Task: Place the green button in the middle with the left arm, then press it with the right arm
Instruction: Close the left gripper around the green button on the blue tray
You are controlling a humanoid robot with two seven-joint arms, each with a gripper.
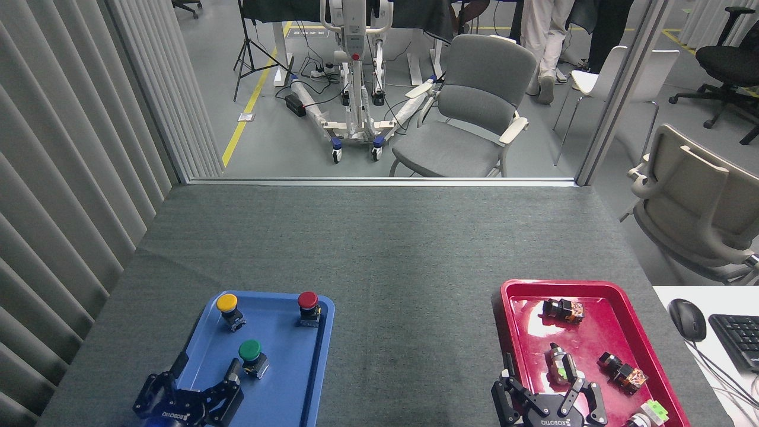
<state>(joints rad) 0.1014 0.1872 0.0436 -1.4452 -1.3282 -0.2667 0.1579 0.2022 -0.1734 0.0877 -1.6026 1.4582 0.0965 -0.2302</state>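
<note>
Both pincers sat spread open at the near edge. Ahead of the left gripper (207, 372) lay the blue tray (296, 391); the red tray (522, 320) lay under and ahead of the right gripper (539, 370), bare grey cloth (409, 308) between. Just beyond the left gripper's right finger stood the green button (251, 354), untouched; farther off were the yellow button (228, 307) and red button (308, 305).

Three buttons (249, 351); two trays (308, 391); two grippers (206, 373).
</note>
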